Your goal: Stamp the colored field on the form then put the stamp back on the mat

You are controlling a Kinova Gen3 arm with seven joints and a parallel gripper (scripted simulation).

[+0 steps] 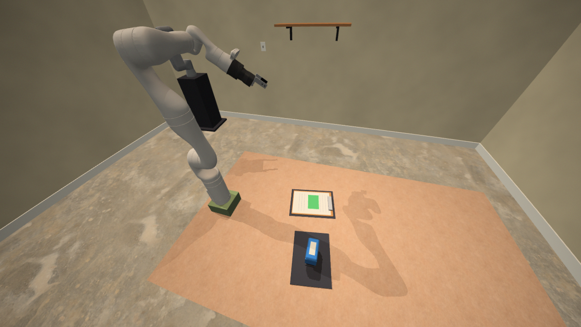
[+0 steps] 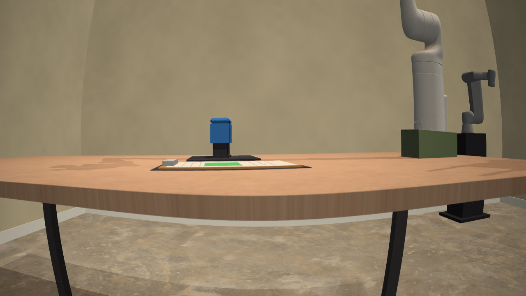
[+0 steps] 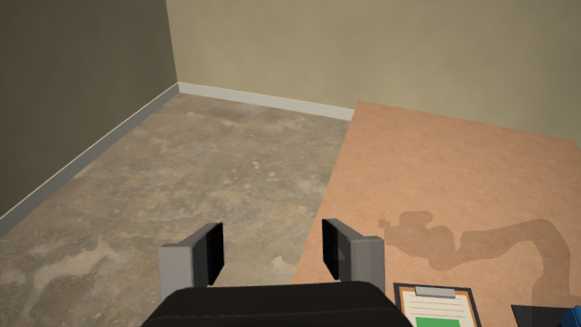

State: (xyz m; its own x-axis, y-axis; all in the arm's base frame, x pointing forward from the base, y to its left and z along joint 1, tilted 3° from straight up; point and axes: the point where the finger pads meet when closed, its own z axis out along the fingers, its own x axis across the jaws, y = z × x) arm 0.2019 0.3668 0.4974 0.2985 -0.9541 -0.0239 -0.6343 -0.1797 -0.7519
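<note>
The blue stamp stands upright on a dark mat near the table's front; it also shows in the exterior view. The form lies on a clipboard beyond the mat, with a green field at its middle and a grey clip at one end. The form also shows at the bottom of the wrist view. My gripper is open and empty, high in the air, far above and behind the form. Its two fingers frame bare floor and the table edge.
My arm rises from a green base block at the table's left edge. A black pedestal stands on the floor behind the arm. A wooden shelf hangs on the back wall.
</note>
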